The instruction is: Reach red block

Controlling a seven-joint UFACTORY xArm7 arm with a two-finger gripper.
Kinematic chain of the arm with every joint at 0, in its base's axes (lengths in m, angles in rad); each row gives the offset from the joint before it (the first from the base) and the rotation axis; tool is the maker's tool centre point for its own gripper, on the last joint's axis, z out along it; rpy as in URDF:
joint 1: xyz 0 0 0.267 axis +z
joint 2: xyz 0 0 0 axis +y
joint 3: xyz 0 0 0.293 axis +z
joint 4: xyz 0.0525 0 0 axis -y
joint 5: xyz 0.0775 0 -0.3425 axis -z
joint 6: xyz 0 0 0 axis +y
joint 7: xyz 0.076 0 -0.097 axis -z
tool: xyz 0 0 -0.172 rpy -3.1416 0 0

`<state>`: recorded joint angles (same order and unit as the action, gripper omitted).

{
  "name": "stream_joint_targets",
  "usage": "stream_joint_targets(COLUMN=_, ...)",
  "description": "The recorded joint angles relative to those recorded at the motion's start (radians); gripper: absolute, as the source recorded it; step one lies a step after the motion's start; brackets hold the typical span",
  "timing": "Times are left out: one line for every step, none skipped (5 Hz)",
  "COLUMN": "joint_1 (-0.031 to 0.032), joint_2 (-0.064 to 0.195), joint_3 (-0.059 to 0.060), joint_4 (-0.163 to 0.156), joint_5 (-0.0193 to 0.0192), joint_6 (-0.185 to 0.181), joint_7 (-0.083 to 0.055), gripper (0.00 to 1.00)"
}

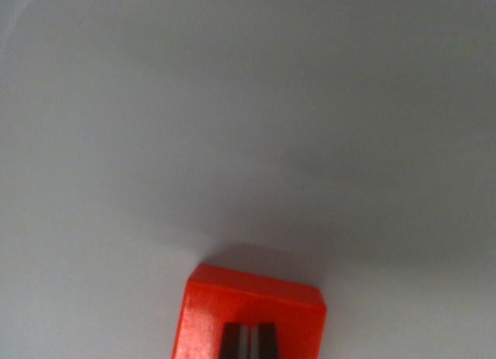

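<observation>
One view: the wrist camera looks onto a pale grey worktop [155, 126] that fills nearly the whole frame.
Upper left of frame: bare worktop, slightly lighter toward the corner, with a pale curved line across it.
Left edge, lower half: bare worktop of an even light grey.
Lower centre: the red block [252, 316], cut off by the bottom edge of the frame; its top face and a narrow far face are visible, the far edge running slightly downhill toward the wrist view's right.
Block surface: glossy orange-red, with a soft highlight on its left part.
Hand [249, 342]: two dark fingers [231, 343] appear at the bottom edge, directly in front of the block's top face, standing close together with only a thin pale strip between them.
Hand state: the fingers look nearly together and grip nothing; whether they touch the block cannot be told.
Above the block: a soft dark shadow spreads across the worktop at centre.
Right of frame: the shadow fades toward the right edge; bare worktop.
</observation>
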<state>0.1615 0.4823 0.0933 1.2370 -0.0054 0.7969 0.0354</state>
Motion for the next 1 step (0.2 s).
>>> stream_joint_targets(joint_1=0.0000, joint_2=0.000, joint_3=0.000, joint_4=0.000, joint_5=0.0000, joint_6=0.000, joint_7=0.000, gripper=1.00)
